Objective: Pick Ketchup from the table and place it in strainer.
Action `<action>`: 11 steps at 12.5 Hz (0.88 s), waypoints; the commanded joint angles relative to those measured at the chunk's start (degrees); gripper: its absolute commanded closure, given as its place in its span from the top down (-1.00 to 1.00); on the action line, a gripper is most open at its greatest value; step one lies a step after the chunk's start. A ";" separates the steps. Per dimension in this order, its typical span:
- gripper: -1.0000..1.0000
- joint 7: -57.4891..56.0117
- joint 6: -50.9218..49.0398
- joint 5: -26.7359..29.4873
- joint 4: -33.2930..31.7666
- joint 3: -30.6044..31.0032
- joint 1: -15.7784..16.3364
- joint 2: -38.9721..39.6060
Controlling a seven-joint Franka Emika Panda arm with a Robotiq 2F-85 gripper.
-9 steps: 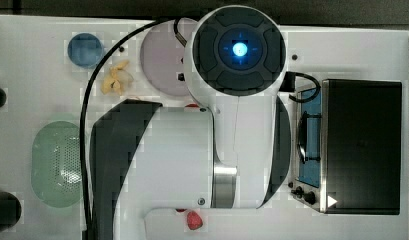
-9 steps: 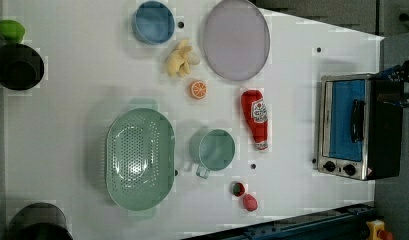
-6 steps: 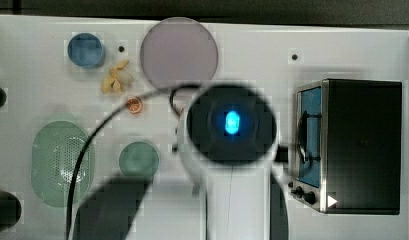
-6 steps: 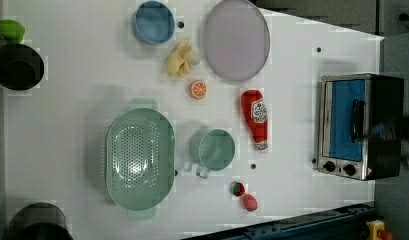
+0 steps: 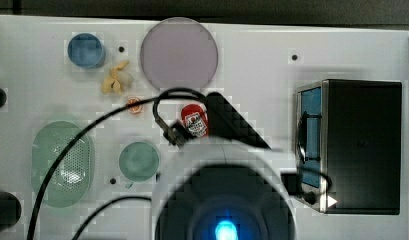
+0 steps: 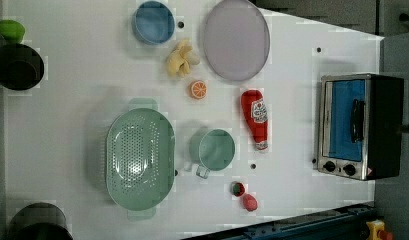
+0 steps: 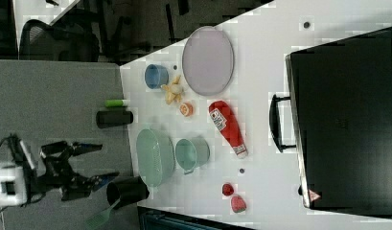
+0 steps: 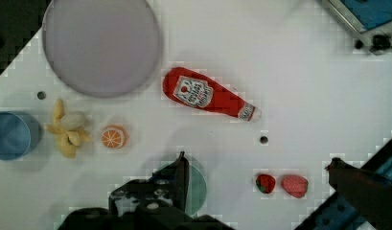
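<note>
Near the middle of the top view, the ketchup [image 5: 193, 120] is lying flat on the white tabletop [image 5: 252, 60], partly hiding under the big round arm. The strainer [image 5: 62, 162] is sitting at the left side, well apart from it.

Moving to the left view, the ketchup [image 6: 257, 119] is resting at center right, cap pointing down the frame. The strainer [image 6: 139, 159] is waiting at lower left, with the teal bowl [image 6: 215, 150] between them.

Over in the right view, the end effector [image 7: 95, 160] is hanging at the lower left, fingers spread wide and holding nothing.

Down in the wrist view, the ketchup [image 8: 203, 95] is lying slanted at the center. It looks light, smooth and a bit squishy, so squeezing gently across the fat labelled middle seems best.
</note>
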 commanded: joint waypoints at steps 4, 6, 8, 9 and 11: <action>1.00 -23.92 9.95 0.34 -7.75 0.30 -0.67 12.83; 1.00 -34.92 16.47 0.33 -10.40 0.33 -0.67 15.01; 1.00 -44.72 24.17 0.29 -13.71 0.33 -0.67 16.68; 1.00 -48.81 27.84 0.28 -15.55 0.36 -0.65 17.51; 1.00 -55.38 34.22 -0.03 -19.06 0.79 -0.51 19.56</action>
